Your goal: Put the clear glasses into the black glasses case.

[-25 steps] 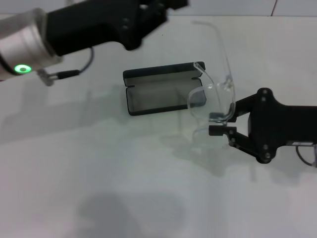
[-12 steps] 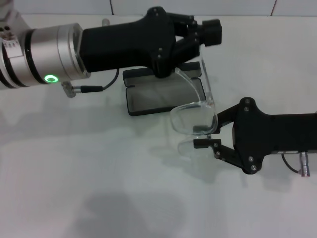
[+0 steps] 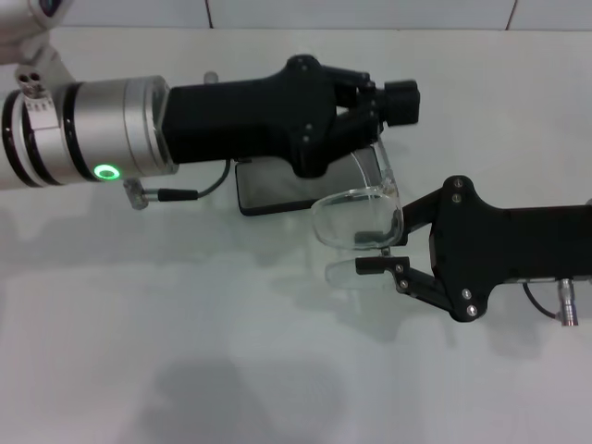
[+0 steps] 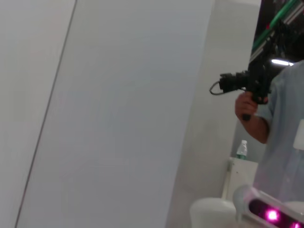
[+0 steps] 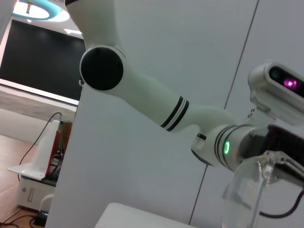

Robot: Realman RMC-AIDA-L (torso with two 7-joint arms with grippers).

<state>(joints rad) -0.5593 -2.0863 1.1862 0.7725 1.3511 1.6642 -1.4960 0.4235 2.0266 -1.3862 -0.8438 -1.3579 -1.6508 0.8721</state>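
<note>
right claw (image 3: 377,256) pinching the lens end of the clear glasses (image 3: 356,218), held off the table (image 3: 185,351) | glasses' long axis toward the far edge | black glasses case (image 3: 268,188) open, beyond them toward the far edge, half-hidden | left claw (image 3: 393,100) over it at a temple arm, grip unclear | right arm nearer

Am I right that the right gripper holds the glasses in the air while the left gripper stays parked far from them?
Not quite. The right gripper does hold the glasses in the air, but the left gripper is not parked: the head view shows it reaching over the case, right at one of the glasses' arms.
</note>
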